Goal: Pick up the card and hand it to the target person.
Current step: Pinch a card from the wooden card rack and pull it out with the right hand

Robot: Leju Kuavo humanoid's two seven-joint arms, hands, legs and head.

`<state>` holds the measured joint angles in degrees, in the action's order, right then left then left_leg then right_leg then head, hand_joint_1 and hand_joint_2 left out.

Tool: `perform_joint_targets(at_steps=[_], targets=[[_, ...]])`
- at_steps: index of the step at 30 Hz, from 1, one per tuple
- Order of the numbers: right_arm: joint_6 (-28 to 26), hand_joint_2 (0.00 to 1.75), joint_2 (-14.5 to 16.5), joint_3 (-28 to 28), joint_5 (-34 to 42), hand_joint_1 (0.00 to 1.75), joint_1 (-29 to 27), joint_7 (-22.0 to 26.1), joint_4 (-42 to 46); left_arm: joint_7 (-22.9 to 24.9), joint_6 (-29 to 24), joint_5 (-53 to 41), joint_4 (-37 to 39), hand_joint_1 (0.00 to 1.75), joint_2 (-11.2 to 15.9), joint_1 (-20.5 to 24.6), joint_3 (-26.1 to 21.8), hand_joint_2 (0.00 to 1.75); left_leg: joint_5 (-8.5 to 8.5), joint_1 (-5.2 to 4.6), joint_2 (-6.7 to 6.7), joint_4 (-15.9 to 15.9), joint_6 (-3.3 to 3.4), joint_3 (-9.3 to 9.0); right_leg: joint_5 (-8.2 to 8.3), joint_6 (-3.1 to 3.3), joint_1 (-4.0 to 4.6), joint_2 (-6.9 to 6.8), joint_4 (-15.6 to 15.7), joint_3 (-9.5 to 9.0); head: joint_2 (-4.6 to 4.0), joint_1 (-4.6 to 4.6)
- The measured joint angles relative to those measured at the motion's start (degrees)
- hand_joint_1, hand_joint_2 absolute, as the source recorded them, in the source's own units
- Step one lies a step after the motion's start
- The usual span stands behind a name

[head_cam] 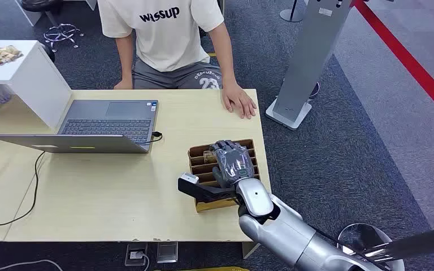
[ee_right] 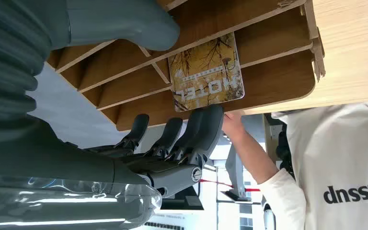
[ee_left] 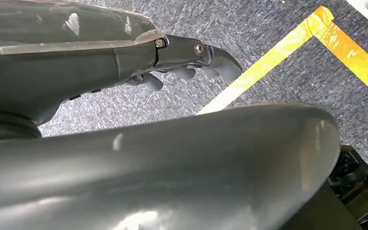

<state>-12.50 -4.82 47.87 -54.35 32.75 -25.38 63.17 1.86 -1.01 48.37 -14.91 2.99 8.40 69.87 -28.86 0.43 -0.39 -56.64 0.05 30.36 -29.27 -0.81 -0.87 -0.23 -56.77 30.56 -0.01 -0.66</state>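
Observation:
The card [ee_right: 206, 72], yellow-brown with "HOTEL" printed on it, stands in a slot of the wooden rack [ee_right: 278, 81]. My right hand [head_cam: 234, 164] hovers over that rack [head_cam: 199, 153] at the table's right end. Its thumb [ee_right: 124, 24] is on one side of the card and its fingers [ee_right: 196, 127] on the other, spread, with the fingertips close to the card's edge. Nothing is gripped. The person [head_cam: 164, 34] in a white T-shirt sits across the table, one hand [head_cam: 238, 103] flat on the top beyond the rack. My left hand [ee_left: 191, 60] hangs over the carpet, holding nothing.
An open laptop [head_cam: 107, 121] with a cable sits left of the rack on the wooden table [head_cam: 90, 186]. A white box [head_cam: 22, 73] stands at the far left. A grey stand [head_cam: 311, 62] rises off the table's right side, near a red floor line [head_cam: 407, 56].

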Motion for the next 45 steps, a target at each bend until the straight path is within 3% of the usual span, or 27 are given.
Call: perform_joint_targets(at_steps=[14, 19, 23, 27, 45], targets=[[-0.9, 1.75, 1.1, 0.3, 0.2, 0.59, 0.7, 0.5, -2.7, 0.0, 0.2, -0.1, 0.0, 0.0, 0.0, 0.0, 0.0, 0.0, 0.0, 0.0, 0.0, 0.0, 0.0, -0.01, 0.0, 0.0, 0.0, 0.0, 0.0, -0.01, -0.01, -0.01], [-1.2, 1.75, 1.2, 0.3, 0.2, 0.62, 0.7, 0.3, -2.7, 0.0, 0.3, -0.3, 0.0, 0.0, 0.0, 0.0, 0.0, 0.0, 0.0, 0.0, 0.0, 0.0, 0.0, -0.01, 0.0, 0.0, 0.0, 0.0, 0.0, 0.0, 0.0, -0.01], [-1.2, 1.75, 1.2, 0.2, 0.3, 0.75, 0.7, 0.1, -2.7, 0.0, 0.3, -0.4, 0.0, 0.0, 0.0, 0.0, 0.0, 0.0, 0.0, 0.0, 0.01, 0.0, 0.0, -0.02, 0.0, 0.0, 0.0, 0.0, 0.0, 0.0, -0.01, 0.0], [-1.1, 1.75, 1.2, 0.2, 0.5, 1.12, 0.7, 0.1, -2.8, 0.0, 0.3, -0.4, 0.0, 0.0, 0.0, 0.0, 0.0, 0.0, 0.0, 0.0, 0.01, 0.0, 0.0, -0.02, 0.0, 0.0, 0.0, 0.0, 0.0, 0.0, -0.01, 0.0], [-1.6, 1.75, 1.3, 0.2, 0.3, 1.23, 1.2, 0.9, -3.2, -0.1, 0.3, -0.4, 0.0, 0.0, 0.0, 0.0, 0.0, 0.0, 0.0, 0.0, 0.0, 0.0, 0.0, -0.01, 0.0, 0.0, 0.0, 0.0, 0.0, -0.01, -0.01, 0.0]])
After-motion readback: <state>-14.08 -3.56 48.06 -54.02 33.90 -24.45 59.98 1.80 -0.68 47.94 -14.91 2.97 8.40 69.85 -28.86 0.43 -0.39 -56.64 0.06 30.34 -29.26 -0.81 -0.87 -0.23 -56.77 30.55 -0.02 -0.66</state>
